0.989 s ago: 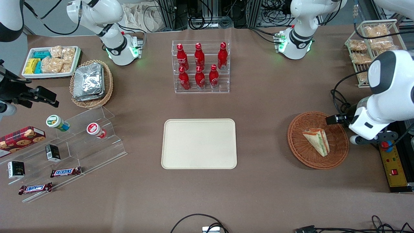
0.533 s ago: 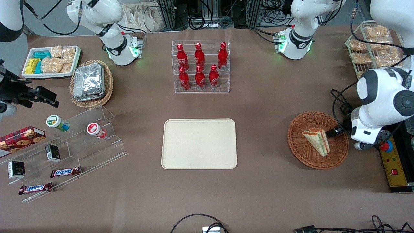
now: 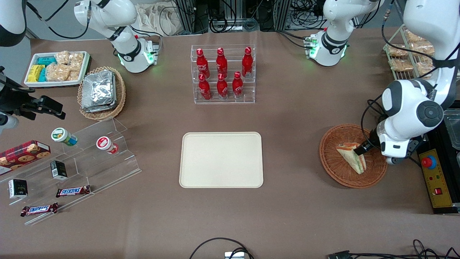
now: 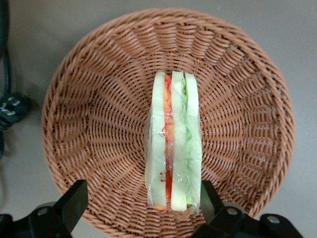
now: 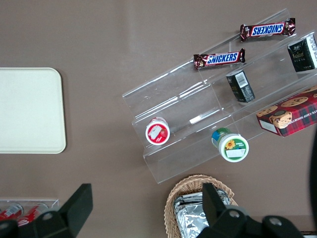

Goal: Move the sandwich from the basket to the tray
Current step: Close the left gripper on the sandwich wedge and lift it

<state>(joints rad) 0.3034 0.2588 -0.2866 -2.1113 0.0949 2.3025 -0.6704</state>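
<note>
A: What stands on the counter (image 3: pixel 305 118)?
B: Six red bottles (image 3: pixel 222 73) in a clear rack; a tan basket of foil packets (image 3: pixel 99 91); two Snickers bars (image 3: pixel 73 191) on acrylic steps.

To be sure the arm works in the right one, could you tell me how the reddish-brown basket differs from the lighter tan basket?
The reddish-brown basket holds one wrapped sandwich; the tan basket holds silver foil packets. The reddish-brown one lies toward the working arm's end of the table, the tan one toward the parked arm's. The open end effector hovers over the reddish-brown basket's sandwich; nothing is at the tan one. Both are woven wicker.
</note>
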